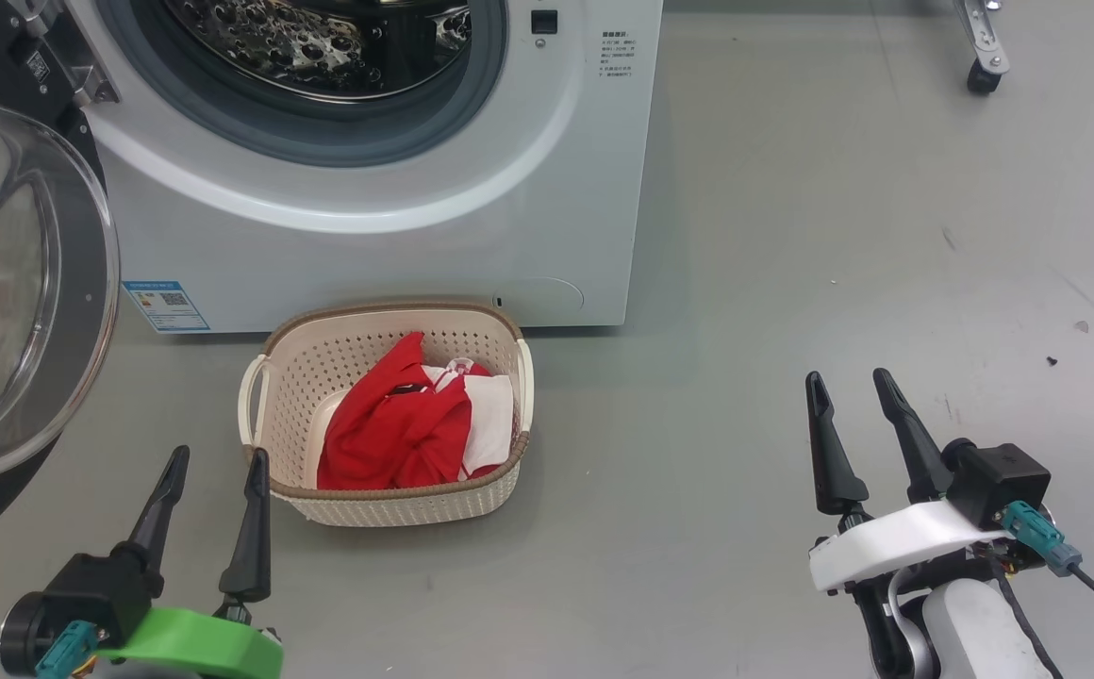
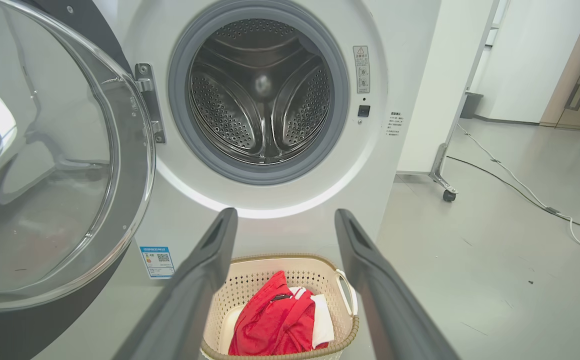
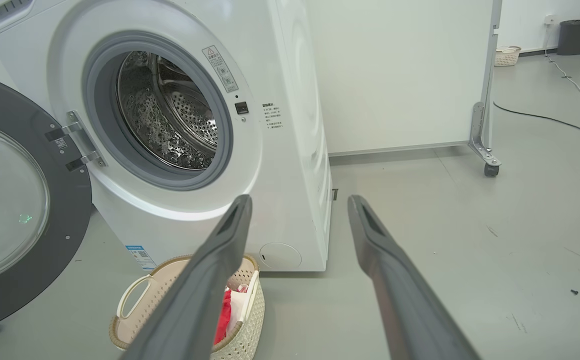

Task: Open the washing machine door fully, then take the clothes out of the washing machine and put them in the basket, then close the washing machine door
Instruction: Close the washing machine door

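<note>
The white washing machine stands with its steel drum bare inside. Its door, black-rimmed with a clear glass bowl, hangs swung wide to the left. On the floor in front sits the cream basket, and the red and white clothes lie inside it. My left gripper is open just left of the basket, holding nothing. My right gripper is open over bare floor to the right.
A white partition on castor feet stands right of the machine, and cables run across the grey floor. A small basket and a dark bin sit far back.
</note>
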Robot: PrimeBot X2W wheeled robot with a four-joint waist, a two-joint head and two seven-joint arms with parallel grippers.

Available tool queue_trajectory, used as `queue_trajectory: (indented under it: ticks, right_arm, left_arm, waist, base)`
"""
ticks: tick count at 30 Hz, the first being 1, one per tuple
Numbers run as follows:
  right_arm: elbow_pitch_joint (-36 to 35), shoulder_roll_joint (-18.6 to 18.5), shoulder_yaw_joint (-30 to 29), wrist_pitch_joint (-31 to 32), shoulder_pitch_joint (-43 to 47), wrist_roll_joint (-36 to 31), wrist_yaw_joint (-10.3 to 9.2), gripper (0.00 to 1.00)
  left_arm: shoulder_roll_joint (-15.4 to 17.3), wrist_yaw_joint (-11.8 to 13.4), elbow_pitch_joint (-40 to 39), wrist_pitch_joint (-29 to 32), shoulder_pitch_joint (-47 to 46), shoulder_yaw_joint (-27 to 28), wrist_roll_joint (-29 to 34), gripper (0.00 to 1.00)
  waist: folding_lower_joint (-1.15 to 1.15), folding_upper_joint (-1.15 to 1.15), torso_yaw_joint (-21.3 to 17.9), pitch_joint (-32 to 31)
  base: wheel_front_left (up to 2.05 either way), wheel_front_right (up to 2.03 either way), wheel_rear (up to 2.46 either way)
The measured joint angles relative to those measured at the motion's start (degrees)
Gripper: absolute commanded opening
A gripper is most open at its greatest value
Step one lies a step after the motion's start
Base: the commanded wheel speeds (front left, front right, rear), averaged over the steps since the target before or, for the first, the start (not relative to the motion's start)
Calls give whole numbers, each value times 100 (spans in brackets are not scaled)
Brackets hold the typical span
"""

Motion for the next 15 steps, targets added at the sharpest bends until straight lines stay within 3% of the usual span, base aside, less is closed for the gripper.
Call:
queue_trajectory:
  ticks: [15]
  right_arm:
    - [-4, -3, -131, 0, 3, 2, 0, 100]
  left_arm:
    - [-21, -25, 42, 0, 0, -112, 67, 100]
  waist:
    - [0, 0, 109, 8]
  base:
    - [0, 0, 0]
